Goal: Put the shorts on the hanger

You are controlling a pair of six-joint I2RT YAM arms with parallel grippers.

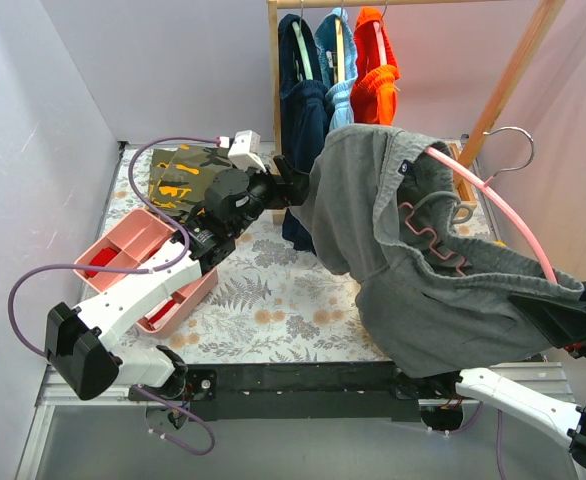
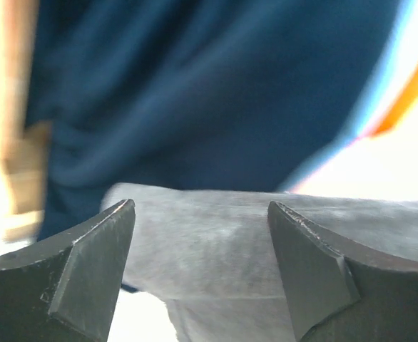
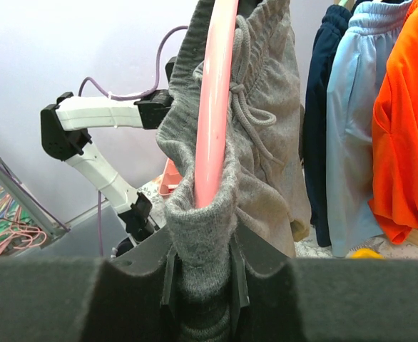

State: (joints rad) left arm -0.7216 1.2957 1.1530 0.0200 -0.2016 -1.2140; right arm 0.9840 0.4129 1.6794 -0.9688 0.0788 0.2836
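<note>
The dark grey shorts [image 1: 423, 270] hang in the air, draped over the pink hanger [image 1: 508, 215]; its metal hook [image 1: 513, 140] sticks up at the right. My right gripper [image 1: 573, 305] is shut on the hanger's lower end through the grey waistband. In the right wrist view the pink arch [image 3: 215, 107] rises out of the shorts [image 3: 266, 142] from between the shut jaws [image 3: 203, 271]. My left gripper [image 1: 291, 185] is at the shorts' left edge. In the left wrist view it [image 2: 202, 206] is open, with grey fabric [image 2: 209, 249] lying between the spread fingers.
A wooden clothes rack [image 1: 273, 80] stands at the back with navy [image 1: 303, 100], light blue and orange [image 1: 376, 65] garments on hangers. A pink bin [image 1: 133, 250] sits at the left, with a camouflage garment [image 1: 178, 180] behind it. A slanted rack leg [image 1: 508, 80] is at the right.
</note>
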